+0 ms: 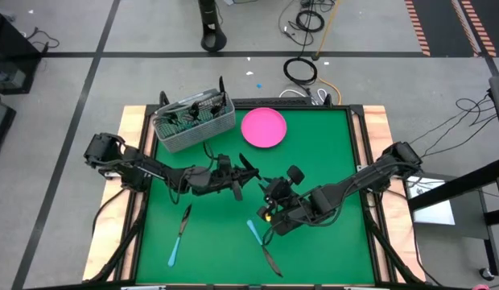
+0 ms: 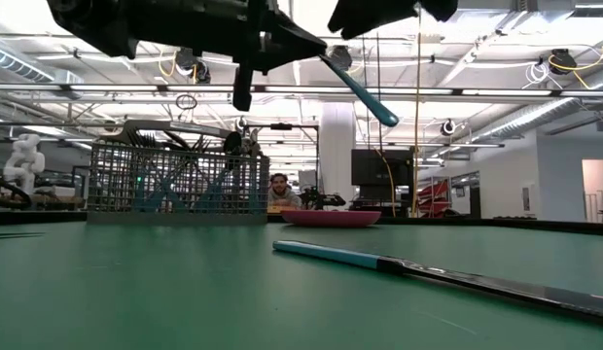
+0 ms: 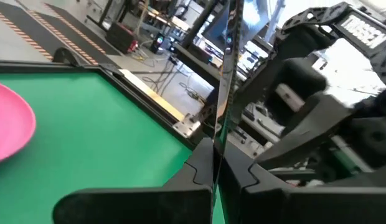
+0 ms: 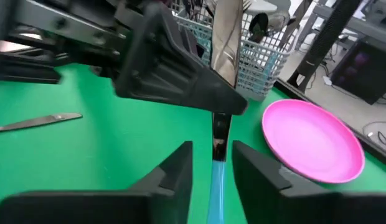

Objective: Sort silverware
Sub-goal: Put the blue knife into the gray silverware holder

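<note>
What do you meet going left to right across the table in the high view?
Left arm's base → wire-mesh basket with the knife on the mat below it → left gripper → pink plate → right gripper → right arm's base.

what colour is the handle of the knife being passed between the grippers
Light blue handle, dark metal blade; clearest in the right wrist view.
</note>
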